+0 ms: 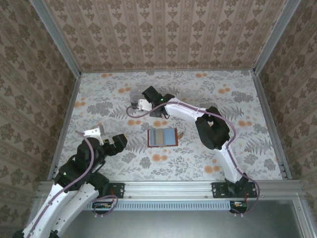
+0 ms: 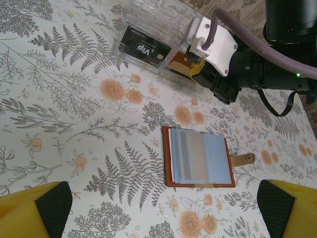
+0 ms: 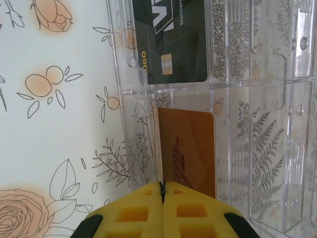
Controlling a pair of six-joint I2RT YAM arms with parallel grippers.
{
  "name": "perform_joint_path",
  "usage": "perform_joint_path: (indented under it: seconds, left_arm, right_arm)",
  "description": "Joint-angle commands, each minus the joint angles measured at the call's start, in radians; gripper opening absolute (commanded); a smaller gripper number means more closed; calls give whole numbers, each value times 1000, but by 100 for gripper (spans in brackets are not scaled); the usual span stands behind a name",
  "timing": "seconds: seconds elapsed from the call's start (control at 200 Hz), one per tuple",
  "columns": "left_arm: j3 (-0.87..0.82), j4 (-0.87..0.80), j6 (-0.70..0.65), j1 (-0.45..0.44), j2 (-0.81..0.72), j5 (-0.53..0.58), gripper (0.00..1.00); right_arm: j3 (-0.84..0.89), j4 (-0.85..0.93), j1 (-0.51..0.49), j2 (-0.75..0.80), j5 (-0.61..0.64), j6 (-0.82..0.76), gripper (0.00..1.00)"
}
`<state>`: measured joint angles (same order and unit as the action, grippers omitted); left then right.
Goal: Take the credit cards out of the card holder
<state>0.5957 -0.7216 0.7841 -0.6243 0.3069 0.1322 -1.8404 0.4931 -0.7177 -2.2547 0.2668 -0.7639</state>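
The card holder lies open and flat on the floral table, its blue-grey inner sleeves up and its brown snap tab to the right. My left gripper hangs open a little to its left, with nothing between the fingers. My right gripper is at the clear plastic box, shut on the near edge of an orange credit card that reaches into a compartment. A black credit card lies in the neighbouring compartment.
The clear box has several more narrow compartments on its far side. Patterned walls on a metal frame enclose the table on three sides. The right arm arches over the table's right half.
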Motion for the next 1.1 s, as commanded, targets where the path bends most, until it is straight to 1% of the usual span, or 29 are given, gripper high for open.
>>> perform_joint_path:
  seconds: [0.0,0.13,0.21,0.43,0.62,0.815,0.94,1.09]
  left_arm:
    - [9,0,-24,11,6,5,100]
    - [7,1,-22,12,6,2,100]
    - [7,4,-24,14,6,0,100]
    - [5,6,-25,15,6,-4,100]
    - [2,7,-25,17,6,-8,100]
    - [0,8,-29,17,6,-17,100]
    - [-2,15,-29,18,10,-25,100]
    - [-13,36,-27,18,32,-52,100]
  right_arm:
    - [-29,-5,15,-11,31,11,9]
    - [-29,-15,21,-10,49,16,10]
    - [-29,-23,26,-10,59,21,16]
    - [-31,-51,34,-11,100,27,17]
    - [-33,-72,38,-20,134,37,21]
    - [-33,-50,38,-4,108,70,21]
    - [-21,-46,38,34,94,109,21]
    - [34,-57,39,132,53,224,20]
